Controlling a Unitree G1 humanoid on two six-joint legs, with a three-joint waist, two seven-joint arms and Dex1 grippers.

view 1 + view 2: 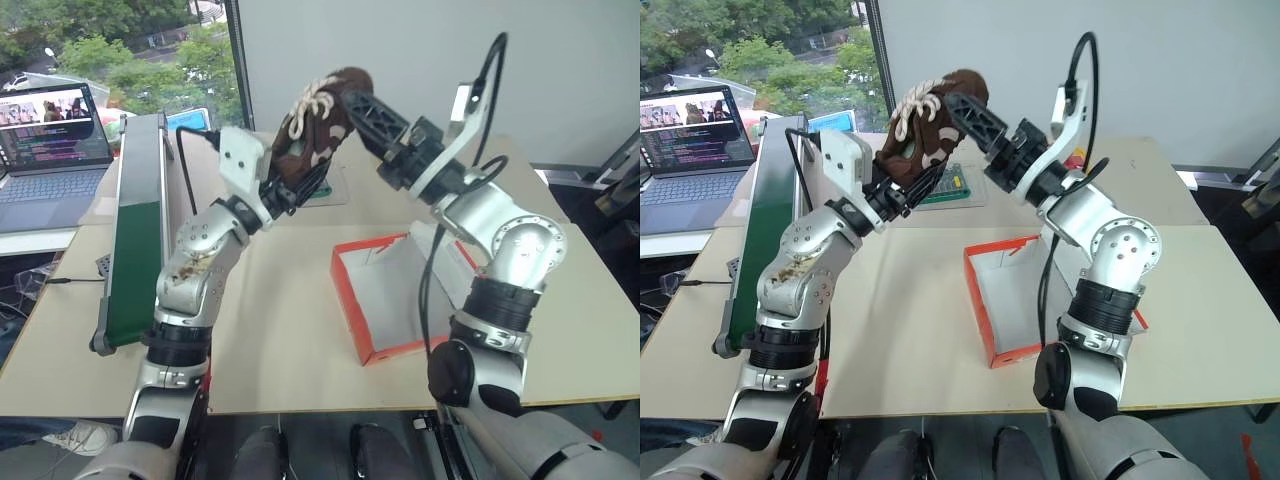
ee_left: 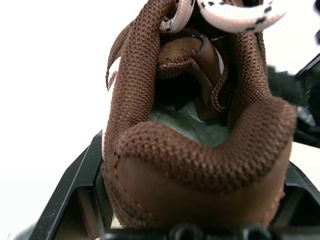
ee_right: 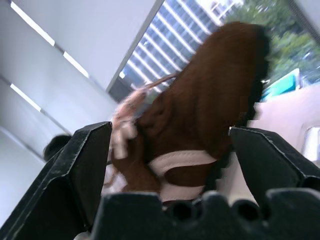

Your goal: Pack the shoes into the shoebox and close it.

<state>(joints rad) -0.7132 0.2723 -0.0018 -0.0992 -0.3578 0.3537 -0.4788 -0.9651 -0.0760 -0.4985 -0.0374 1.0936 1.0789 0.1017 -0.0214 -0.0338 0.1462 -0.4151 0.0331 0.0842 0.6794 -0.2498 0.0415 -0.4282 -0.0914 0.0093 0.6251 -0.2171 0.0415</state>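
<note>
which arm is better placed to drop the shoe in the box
Right. The left end effector grips the shoe by the heel; the right end effector is open at the toe. The shoebox lies open below.

Shoe (image 1: 318, 128): dark brown, woven mesh texture on the upper, smooth brown heel panel; cream-white laces (image 1: 312, 100) with small dark specks. Shoebox (image 1: 385, 290): red-orange outside, white inside. Worktop (image 1: 290, 330): pale beige, plain. Left claw (image 1: 292, 190) and right claw (image 1: 352, 100): black fingers; arm housings silver-grey. Small conveyor lying flat at the left: dark green belt, grey frame.
</note>
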